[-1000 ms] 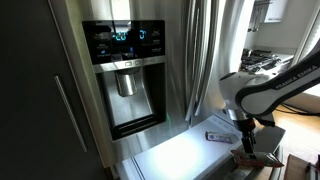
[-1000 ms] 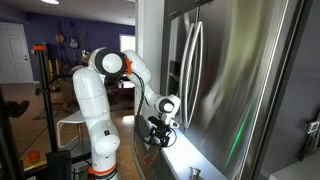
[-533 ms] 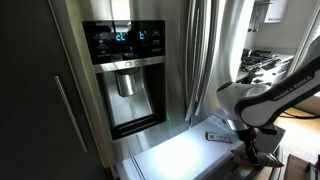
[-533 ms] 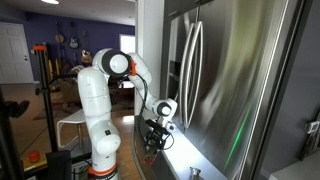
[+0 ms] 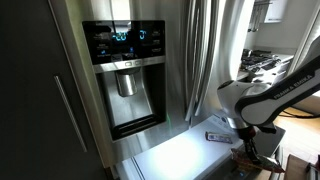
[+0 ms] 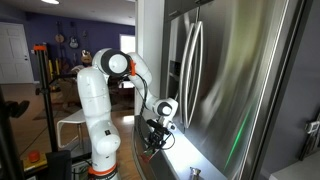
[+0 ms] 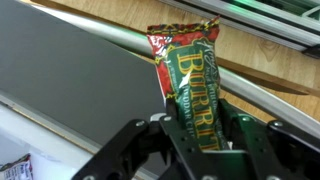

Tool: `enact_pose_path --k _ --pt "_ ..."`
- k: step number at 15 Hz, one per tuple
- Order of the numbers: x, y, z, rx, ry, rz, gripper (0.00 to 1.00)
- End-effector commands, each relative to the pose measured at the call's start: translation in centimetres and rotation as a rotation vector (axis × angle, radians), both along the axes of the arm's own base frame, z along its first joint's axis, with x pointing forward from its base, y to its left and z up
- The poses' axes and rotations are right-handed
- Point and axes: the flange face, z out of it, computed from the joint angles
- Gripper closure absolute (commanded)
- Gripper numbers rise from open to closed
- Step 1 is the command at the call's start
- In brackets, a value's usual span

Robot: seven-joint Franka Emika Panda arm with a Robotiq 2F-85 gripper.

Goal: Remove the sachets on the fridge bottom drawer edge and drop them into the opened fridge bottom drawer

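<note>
In the wrist view a green and red sachet [image 7: 188, 85] with yellow print stands between my fingers, across the pale rail of the fridge bottom drawer [image 7: 120, 38]. My gripper [image 7: 195, 135] is closing on its lower part, a finger on each side. In both exterior views the gripper [image 5: 246, 150] [image 6: 155, 140] hangs low at the drawer's edge. A whitish-grey sachet [image 5: 218, 135] with dark print lies on the rim just beside the gripper. The drawer's pale interior [image 5: 180, 155] stands open below the doors.
The tall steel fridge doors [image 5: 200, 60] with the dispenser panel [image 5: 125, 75] rise close behind the drawer. The white arm base [image 6: 95, 110] stands on the room side. Wooden floor [image 7: 270, 65] shows beyond the drawer rail.
The arm sank a little toward the drawer edge and is still moving slowly. The jaws went from wide open to about half open, still closing around the green and red sachet.
</note>
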Motion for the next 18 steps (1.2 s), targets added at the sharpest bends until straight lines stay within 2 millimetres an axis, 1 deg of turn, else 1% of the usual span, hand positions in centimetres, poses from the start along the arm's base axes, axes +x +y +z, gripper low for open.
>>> enact_pose_path --k 1,3,5,6,7,9,11,15,16,17,18 --pt "0.2 -1.5 1.4 -0.008 -0.079 -0.049 0.84" --pt "0.7 -2.5 2.6 -0.007 -0.129 -0.091 0.95" --pt "1.3 -3.8 4.2 -0.004 -0.207 -0.165 0.94" --pt "1.7 -4.4 4.8 0.003 -0.245 -0.205 0.96" --pt "2.0 -4.9 5.6 0.006 -0.283 -0.239 0.95" --pt "2.7 -5.9 6.7 0.017 -0.35 -0.315 0.96" --pt "3.2 -6.9 7.3 0.028 -0.417 -0.393 0.95" --pt "4.2 -8.2 8.2 0.048 -0.556 -0.515 0.95" --pt "4.4 -8.4 8.2 0.049 -0.583 -0.534 0.72" --pt "4.6 -8.4 8.4 0.048 -0.606 -0.545 0.55" --pt "4.7 -8.3 8.4 0.047 -0.624 -0.558 0.49"
